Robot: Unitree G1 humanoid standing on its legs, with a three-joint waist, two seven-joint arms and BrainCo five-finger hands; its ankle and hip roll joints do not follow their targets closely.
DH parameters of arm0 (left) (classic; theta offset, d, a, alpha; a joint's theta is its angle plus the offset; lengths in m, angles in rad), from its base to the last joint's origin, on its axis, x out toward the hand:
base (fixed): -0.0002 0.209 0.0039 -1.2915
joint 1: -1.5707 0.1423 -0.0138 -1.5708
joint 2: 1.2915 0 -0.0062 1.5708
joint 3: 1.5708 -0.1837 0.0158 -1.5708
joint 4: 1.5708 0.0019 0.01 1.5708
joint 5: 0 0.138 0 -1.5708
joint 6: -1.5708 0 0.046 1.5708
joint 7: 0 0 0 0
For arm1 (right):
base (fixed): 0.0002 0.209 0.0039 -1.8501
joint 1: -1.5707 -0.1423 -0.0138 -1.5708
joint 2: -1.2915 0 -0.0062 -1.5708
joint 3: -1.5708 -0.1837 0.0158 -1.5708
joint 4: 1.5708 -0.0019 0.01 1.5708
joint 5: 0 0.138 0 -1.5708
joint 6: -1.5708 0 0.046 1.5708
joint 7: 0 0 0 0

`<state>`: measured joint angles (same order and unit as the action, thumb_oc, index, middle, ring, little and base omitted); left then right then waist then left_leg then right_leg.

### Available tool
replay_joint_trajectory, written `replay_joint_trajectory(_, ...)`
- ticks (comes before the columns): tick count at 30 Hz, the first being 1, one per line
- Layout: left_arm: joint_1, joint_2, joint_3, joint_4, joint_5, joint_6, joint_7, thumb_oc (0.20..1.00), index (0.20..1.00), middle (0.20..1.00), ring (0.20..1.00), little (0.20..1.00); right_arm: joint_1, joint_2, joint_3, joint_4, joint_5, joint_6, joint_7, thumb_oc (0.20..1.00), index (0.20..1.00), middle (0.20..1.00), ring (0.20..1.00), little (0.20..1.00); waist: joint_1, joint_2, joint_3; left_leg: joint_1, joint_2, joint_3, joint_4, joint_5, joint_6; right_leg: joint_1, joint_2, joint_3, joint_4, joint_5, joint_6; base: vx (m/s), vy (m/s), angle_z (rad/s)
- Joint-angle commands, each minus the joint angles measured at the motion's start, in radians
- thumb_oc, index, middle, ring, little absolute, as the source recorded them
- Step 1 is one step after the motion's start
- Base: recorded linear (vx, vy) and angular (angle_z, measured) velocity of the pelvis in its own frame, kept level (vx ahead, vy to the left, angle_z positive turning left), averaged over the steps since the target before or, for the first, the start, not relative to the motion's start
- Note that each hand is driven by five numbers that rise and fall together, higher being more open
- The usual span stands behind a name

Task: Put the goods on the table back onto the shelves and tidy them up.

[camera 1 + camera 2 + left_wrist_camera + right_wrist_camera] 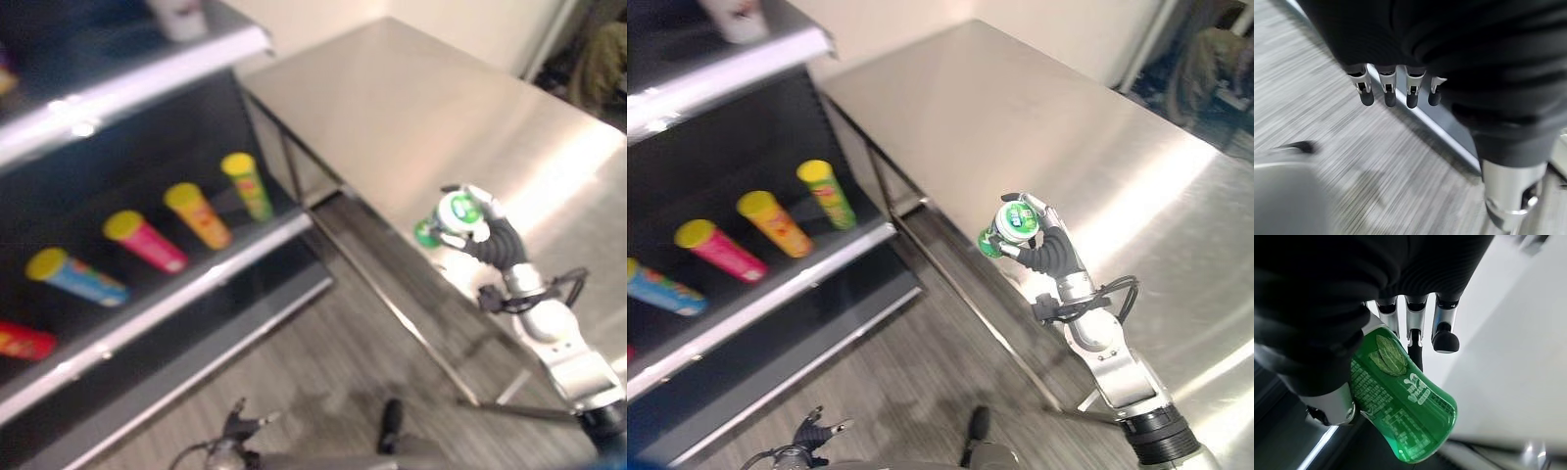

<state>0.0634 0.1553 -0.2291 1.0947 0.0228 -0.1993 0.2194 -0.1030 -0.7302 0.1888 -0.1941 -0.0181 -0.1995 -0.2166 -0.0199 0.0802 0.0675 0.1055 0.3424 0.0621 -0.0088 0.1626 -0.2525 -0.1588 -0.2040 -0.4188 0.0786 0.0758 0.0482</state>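
Our right hand has its fingers and thumb curled round a green can, which lies tilted in the grip with its white-and-green end turned up toward our head camera. We hold the can in the air over the near edge of the steel table, above the strip of grey wood-grain floor between the table and the shelves. To our left stands the dark shelf unit; on its middle shelf we see a row of tall tubes standing upright with their yellow lids on top: a green tube nearest the table, then an orange tube, a pink tube, a blue tube and part of a red tube at the edge of view. A white container sits on the shelf above. Our left hand hangs low over the floor, its fingers straight and relaxed, holding nothing.
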Motion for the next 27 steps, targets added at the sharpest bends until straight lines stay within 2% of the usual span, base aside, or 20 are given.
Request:
replay_joint_trajectory(1, 0.021, 0.059, -0.050, -0.029, 0.047, -0.006, -0.010, 1.000, 1.000, 1.000, 1.000, 1.000, -0.032, 0.045, -0.009, -0.037, 0.012, -0.031, -0.029, 0.200, 0.200, 0.200, 0.200, 0.200, 0.026, -0.055, -0.063, 0.055, 0.029, -0.041, -0.055, 0.101, 0.002, -0.139, -0.145, 0.073, -0.098, 0.135, 0.167, -0.25, 0.200, 0.67)
replay_joint_trajectory(3, 0.018, 0.059, -0.073, -0.022, 0.081, 0.003, -0.023, 1.000, 1.000, 1.000, 1.000, 1.000, -0.005, 0.058, -0.031, -0.045, -0.017, -0.012, -0.022, 0.200, 0.200, 0.200, 0.200, 0.200, 0.017, -0.064, -0.047, 0.084, 0.011, -0.007, -0.054, -0.109, 0.030, -0.128, -0.214, 0.083, -0.105, 0.168, 0.197, -0.39, 0.319, 0.72)
replay_joint_trajectory(5, 0.025, 0.075, -0.072, -0.031, 0.099, 0.006, -0.029, 1.000, 1.000, 1.000, 1.000, 1.000, 0.060, 0.091, -0.070, -0.060, -0.052, 0.005, -0.024, 0.200, 0.200, 0.200, 0.200, 0.200, 0.016, -0.088, -0.021, 0.095, -0.036, 0.005, -0.047, -0.256, 0.045, -0.102, -0.286, 0.064, -0.137, 0.230, 0.214, -0.47, 0.348, 0.63)
replay_joint_trajectory(6, 0.026, 0.086, -0.062, -0.033, 0.098, 0.005, -0.032, 1.000, 1.000, 1.000, 1.000, 1.000, 0.077, 0.111, -0.080, -0.066, -0.059, 0.013, -0.019, 0.200, 0.200, 0.200, 0.200, 0.200, 0.019, -0.096, -0.008, 0.106, -0.059, 0.002, -0.056, -0.293, 0.058, -0.090, -0.295, 0.061, -0.151, 0.244, 0.214, -0.49, 0.303, 0.92)
replay_joint_trajectory(7, 0.023, 0.100, -0.053, -0.023, 0.107, 0.006, -0.029, 1.000, 1.000, 1.000, 1.000, 1.000, 0.096, 0.137, -0.090, -0.072, -0.056, 0.011, -0.017, 0.200, 0.200, 0.200, 0.200, 0.200, 0.020, -0.117, 0.006, 0.105, -0.085, -0.007, -0.053, -0.309, 0.067, -0.087, -0.314, 0.076, -0.166, 0.257, 0.214, -0.43, 0.265, 0.93)
replay_joint_trajectory(9, 0.020, 0.109, -0.043, -0.013, 0.118, 0.009, -0.028, 1.000, 1.000, 1.000, 1.000, 1.000, 0.109, 0.155, -0.090, -0.067, -0.054, 0.013, -0.011, 0.200, 0.200, 0.200, 0.200, 0.200, 0.024, -0.130, 0.016, 0.098, -0.106, -0.009, -0.039, -0.323, 0.079, -0.087, -0.321, 0.090, -0.166, 0.240, 0.214, -0.39, 0.278, 0.59)
replay_joint_trajectory(10, 0.044, 0.117, 0.000, 0.016, 0.098, 0.006, -0.026, 1.000, 1.000, 1.000, 1.000, 1.000, 0.119, 0.169, -0.081, -0.043, -0.058, 0.012, -0.008, 0.200, 0.200, 0.200, 0.200, 0.200, 0.015, -0.142, 0.044, 0.059, -0.164, -0.024, 0.006, -0.322, 0.137, -0.062, -0.268, 0.192, -0.127, 0.190, 0.199, -0.35, 0.280, 0.04)
replay_joint_trajectory(11, 0.044, 0.118, 0.000, 0.016, 0.098, 0.006, -0.026, 1.000, 1.000, 1.000, 1.000, 1.000, 0.119, 0.169, -0.081, -0.044, -0.058, 0.012, -0.008, 0.200, 0.200, 0.200, 0.200, 0.200, 0.014, -0.147, 0.042, 0.055, -0.170, -0.025, 0.006, -0.320, 0.138, -0.067, -0.274, 0.195, -0.124, 0.190, 0.199, -0.44, 0.403, -0.09)
replay_joint_trajectory(12, 0.052, 0.115, 0.005, 0.022, 0.090, 0.002, -0.028, 1.000, 1.000, 1.000, 1.000, 1.000, 0.127, 0.164, -0.094, -0.051, -0.054, 0.007, -0.009, 0.200, 0.200, 0.200, 0.200, 0.200, 0.009, -0.148, 0.044, 0.040, -0.195, -0.038, 0.016, -0.315, 0.158, -0.057, -0.225, 0.250, -0.067, 0.140, 0.175, -0.23, 0.299, -0.10)
replay_joint_trajectory(13, 0.077, 0.102, 0.007, 0.043, 0.091, -0.001, -0.041, 1.000, 1.000, 1.000, 1.000, 1.000, 0.149, 0.161, -0.113, -0.071, -0.038, -0.011, 0.008, 0.200, 0.200, 0.200, 0.200, 0.200, 0.007, -0.142, 0.038, 0.024, -0.227, -0.050, 0.017, -0.305, 0.191, -0.029, -0.114, 0.300, 0.015, 0.052, 0.138, -0.22, 0.296, -0.06)
replay_joint_trajectory(14, 0.077, 0.102, 0.007, 0.043, 0.091, -0.001, -0.041, 1.000, 1.000, 1.000, 1.000, 1.000, 0.150, 0.161, -0.114, -0.072, -0.037, -0.011, 0.008, 0.200, 0.200, 0.200, 0.200, 0.200, 0.007, -0.144, 0.036, 0.021, -0.229, -0.051, 0.016, -0.303, 0.191, -0.031, -0.116, 0.300, 0.015, 0.053, 0.137, -0.19, 0.266, 0.05)
replay_joint_trajectory(16, 0.089, 0.079, 0.020, 0.116, 0.082, 0.014, -0.049, 1.000, 1.000, 1.000, 1.000, 1.000, 0.166, 0.155, -0.114, -0.092, -0.007, -0.035, 0.024, 0.200, 0.200, 0.200, 0.200, 0.200, 0.005, -0.143, 0.026, -0.007, -0.262, -0.049, 0.014, -0.280, 0.219, 0.000, -0.016, 0.280, 0.071, -0.021, 0.099, -0.15, 0.212, 0.10)
replay_joint_trajectory(17, 0.091, 0.066, 0.044, 0.162, 0.069, 0.032, -0.058, 1.000, 1.000, 1.000, 1.000, 1.000, 0.175, 0.150, -0.100, -0.101, 0.001, -0.043, 0.044, 0.200, 0.200, 0.200, 0.200, 0.200, 0.009, -0.148, 0.016, -0.021, -0.282, -0.044, 0.015, -0.271, 0.235, 0.015, 0.067, 0.277, 0.112, -0.076, 0.069, -0.11, 0.199, 0.00)
replay_joint_trajectory(19, 0.093, 0.055, 0.074, 0.185, 0.038, 0.039, -0.063, 1.000, 1.000, 1.000, 1.000, 1.000, 0.177, 0.147, -0.081, -0.104, 0.015, -0.055, 0.054, 0.200, 0.200, 0.200, 0.200, 0.200, 0.016, -0.166, 0.003, -0.036, -0.312, -0.047, 0.013, -0.265, 0.246, 0.030, 0.151, 0.303, 0.111, -0.103, 0.044, -0.02, 0.105, 0.04)
replay_joint_trajectory(20, 0.093, 0.055, 0.074, 0.185, 0.038, 0.039, -0.063, 1.000, 1.000, 1.000, 1.000, 1.000, 0.177, 0.148, -0.081, -0.104, 0.015, -0.055, 0.054, 0.200, 0.200, 0.200, 0.200, 0.200, 0.016, -0.167, 0.003, -0.037, -0.313, -0.047, 0.013, -0.265, 0.246, 0.030, 0.151, 0.303, 0.111, -0.103, 0.044, 0.06, 0.030, 0.02)
replay_joint_trajectory(21, 0.096, 0.046, 0.078, 0.178, 0.020, 0.037, -0.069, 1.000, 1.000, 1.000, 1.000, 1.000, 0.178, 0.149, -0.068, -0.113, 0.031, -0.055, 0.054, 0.200, 0.200, 0.200, 0.200, 0.200, 0.026, -0.184, -0.006, -0.044, -0.339, -0.064, 0.016, -0.268, 0.250, 0.059, 0.182, 0.320, 0.069, -0.107, 0.028, 0.12, -0.003, -0.02)
replay_joint_trajectory(22, 0.093, 0.040, 0.071, 0.180, 0.026, 0.032, -0.067, 1.000, 1.000, 1.000, 1.000, 1.000, 0.178, 0.147, -0.061, -0.112, 0.033, -0.058, 0.055, 0.200, 0.200, 0.200, 0.200, 0.200, 0.026, -0.193, -0.010, -0.043, -0.347, -0.079, 0.023, -0.280, 0.250, 0.083, 0.185, 0.339, 0.039, -0.103, 0.027, 0.16, -0.011, 0.09)
replay_joint_trajectory(24, 0.088, 0.035, 0.025, 0.147, 0.055, 0.025, -0.058, 1.000, 1.000, 1.000, 1.000, 1.000, 0.147, 0.145, -0.023, -0.094, 0.041, -0.051, 0.059, 0.200, 0.200, 0.200, 0.200, 0.200, 0.036, -0.198, -0.013, -0.044, -0.347, -0.083, 0.058, -0.307, 0.248, 0.095, 0.189, 0.364, 0.006, -0.086, 0.022, 0.15, -0.031, 0.31)
replay_joint_trajectory(27, 0.087, 0.041, -0.007, 0.121, 0.086, 0.018, -0.057, 1.000, 1.000, 1.000, 1.000, 1.000, 0.121, 0.137, -0.004, -0.097, 0.046, -0.057, 0.063, 0.200, 0.200, 0.200, 0.200, 0.200, 0.040, -0.197, -0.009, -0.055, -0.344, -0.072, 0.098, -0.324, 0.245, 0.107, 0.185, 0.359, -0.015, -0.079, 0.023, 0.06, -0.010, 0.18)
